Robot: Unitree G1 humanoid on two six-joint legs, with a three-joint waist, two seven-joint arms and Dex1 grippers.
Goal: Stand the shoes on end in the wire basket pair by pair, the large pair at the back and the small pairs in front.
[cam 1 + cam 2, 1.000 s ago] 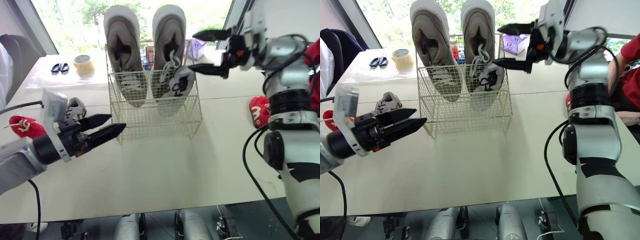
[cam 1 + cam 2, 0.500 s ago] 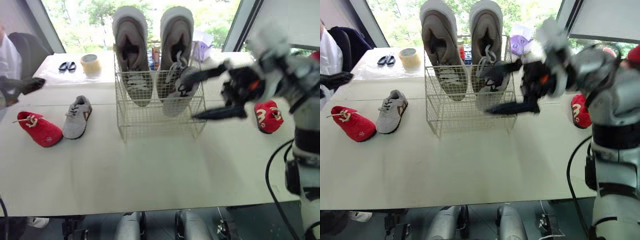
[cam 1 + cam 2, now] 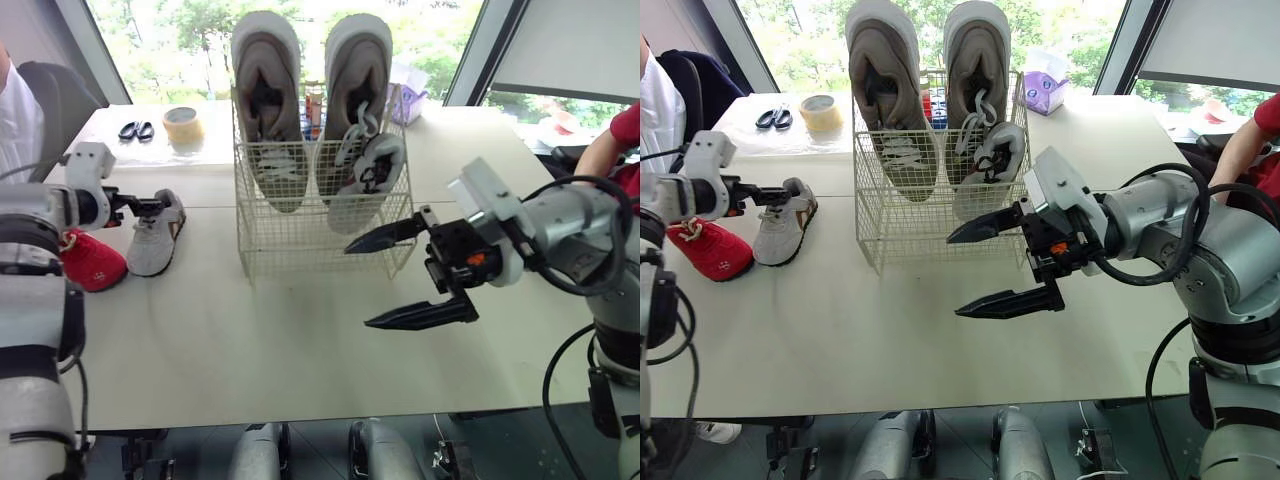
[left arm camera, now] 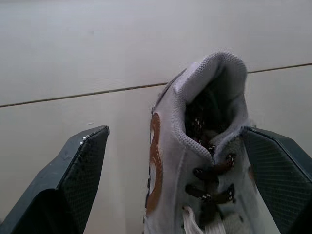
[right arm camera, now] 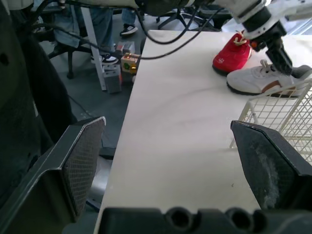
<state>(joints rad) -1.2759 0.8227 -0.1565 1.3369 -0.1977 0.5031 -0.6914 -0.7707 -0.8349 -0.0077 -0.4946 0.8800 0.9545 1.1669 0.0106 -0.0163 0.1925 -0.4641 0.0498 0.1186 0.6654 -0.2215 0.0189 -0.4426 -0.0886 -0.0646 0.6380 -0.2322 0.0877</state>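
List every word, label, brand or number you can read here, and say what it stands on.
No text can be read anywhere.
purple box: its print is too small and blurred to read.
small grey shoe: a brown side mark, no letters visible.

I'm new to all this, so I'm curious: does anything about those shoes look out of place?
One small grey shoe sits tilted in the wire basket without its partner. The matching shoe lies flat on the table beside a red shoe, outside the basket.
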